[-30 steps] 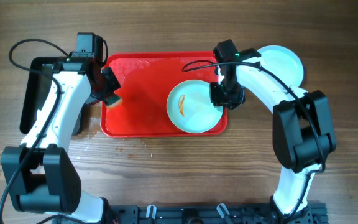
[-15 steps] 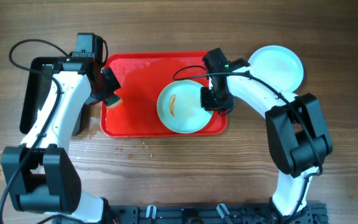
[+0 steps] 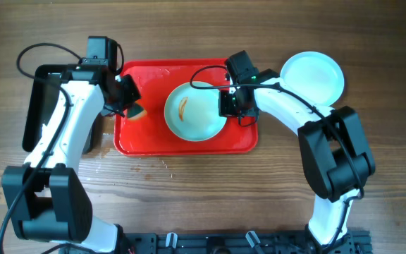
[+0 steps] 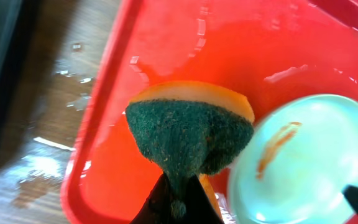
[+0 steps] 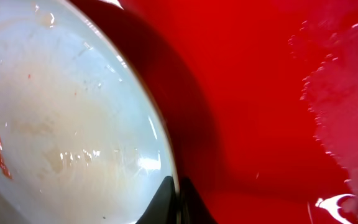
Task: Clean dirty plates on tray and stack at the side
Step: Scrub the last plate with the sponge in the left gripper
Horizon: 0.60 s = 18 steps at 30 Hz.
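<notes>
A pale mint plate with an orange-brown smear lies in the middle of the red tray. My right gripper is shut on the plate's right rim. In the right wrist view its jaws pinch the rim of the plate, and a dark shadow falls on the tray beside it. My left gripper is shut on a green and orange sponge over the tray's left end, just left of the plate. In the left wrist view the sponge hangs beside the plate. A second plate without a smear rests on the table right of the tray.
A glossy black tray lies left of the red tray, partly under my left arm. Water drops wet the wood by the red tray's front left corner. The red tray's surface is wet and shiny.
My right gripper has shut on the plate's rim and moved it left, from the tray's right end to its middle. The sponge has shifted slightly right, toward the plate.
</notes>
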Motion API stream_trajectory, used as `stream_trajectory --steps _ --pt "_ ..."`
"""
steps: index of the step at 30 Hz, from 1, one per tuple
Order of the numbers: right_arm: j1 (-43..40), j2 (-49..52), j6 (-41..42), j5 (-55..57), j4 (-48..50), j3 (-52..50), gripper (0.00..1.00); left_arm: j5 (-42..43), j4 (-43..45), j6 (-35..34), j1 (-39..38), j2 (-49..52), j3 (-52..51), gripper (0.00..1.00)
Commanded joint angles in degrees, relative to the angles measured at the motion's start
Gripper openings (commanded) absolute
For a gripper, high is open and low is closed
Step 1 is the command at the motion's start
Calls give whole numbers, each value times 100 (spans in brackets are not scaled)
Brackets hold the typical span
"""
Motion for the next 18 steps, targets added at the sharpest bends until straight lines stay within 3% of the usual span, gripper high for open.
stream_trajectory --steps 1,6,10,18 --pt "216 76 420 -50 293 -13 4 321 151 245 -332 -31 20 4" --pt "284 76 444 -282 721 -13 4 313 588 251 -929 39 20 4" --pt "284 76 -282 -649 986 -9 5 365 776 271 -1106 601 20 4" --pt "343 76 -225 -841 857 -11 4 446 1027 195 -1705 1268 20 4"
